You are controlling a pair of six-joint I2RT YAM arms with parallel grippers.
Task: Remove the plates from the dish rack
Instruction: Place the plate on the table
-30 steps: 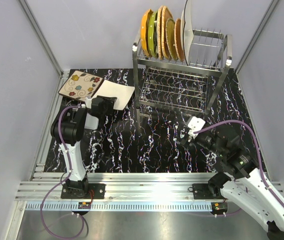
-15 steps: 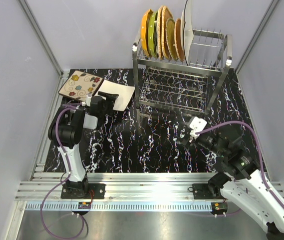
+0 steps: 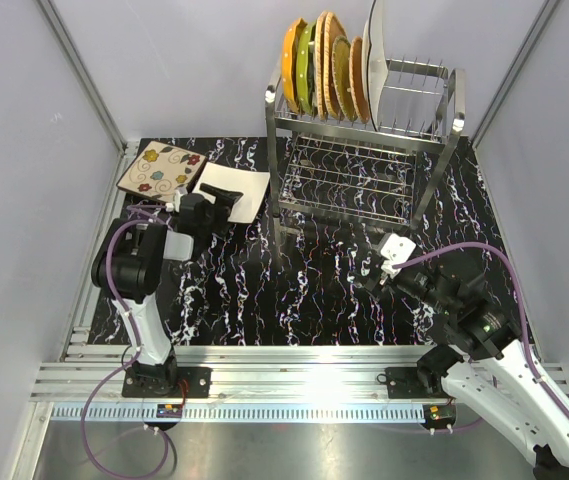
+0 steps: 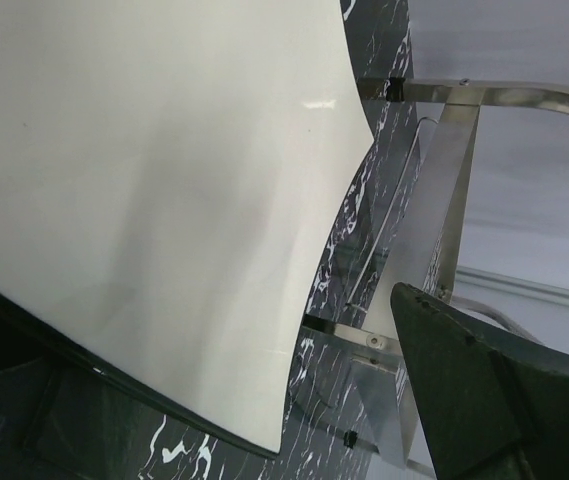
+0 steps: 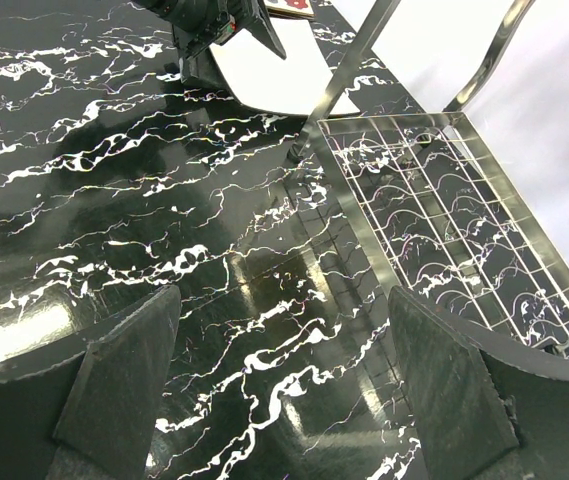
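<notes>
The dish rack (image 3: 364,150) stands at the back right of the table. Several plates stand upright in its top tier: an orange one (image 3: 291,62), a green one (image 3: 307,70), wicker ones (image 3: 330,60) and a white one (image 3: 373,55). A square white plate (image 3: 242,188) lies on the table beside a floral plate (image 3: 159,168). My left gripper (image 3: 207,205) is open at the white plate's near edge. In the left wrist view that plate (image 4: 164,180) fills the left side, well apart from the right finger (image 4: 464,390). My right gripper (image 3: 384,262) hangs open and holds nothing.
The rack's lower tier (image 5: 454,210) is a bare wire grid just beyond my right gripper (image 5: 284,310). A rack leg (image 4: 444,200) stands close beyond the left fingers. Metal frame posts and grey walls enclose the table.
The left gripper has opened and let go of the white plate, which now rests on the table. Its elbow has swung a little leftward. The right arm has barely moved.
</notes>
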